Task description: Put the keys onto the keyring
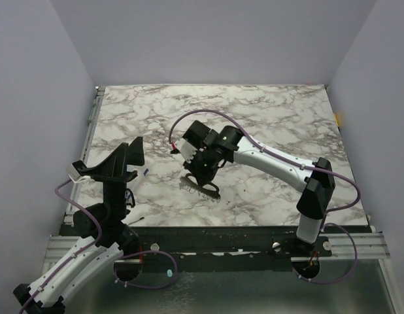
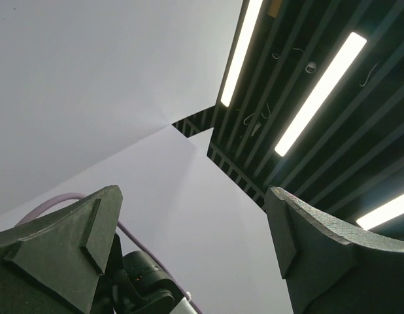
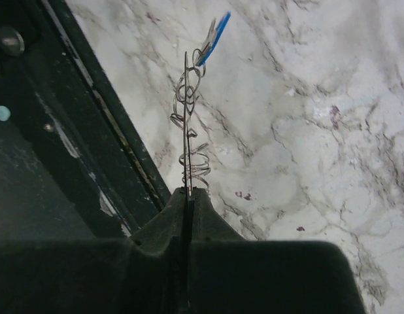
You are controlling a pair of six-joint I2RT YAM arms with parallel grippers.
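The right gripper (image 3: 187, 196) pinches the keyring (image 3: 186, 134), moving it above the worktop; the left gripper (image 2: 194, 193) is spread wide.

L fingers (image 2: 58, 248) wide apart; R fingers (image 3: 156, 261) pinched.

A white, grey-veined marble-patterned worktop (image 1: 267, 111) sits between pale lilac walls (image 1: 208, 39); overhead, white light strips (image 2: 319, 95) line a black slatted ceiling (image 2: 385, 124).

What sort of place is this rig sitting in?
Probably a lab test booth, not a home or shop: a marble-pattern tabletop boxed in by plain pale walls, an aluminium mounting rail along its near edge, and strip lights in a black slatted ceiling overhead.
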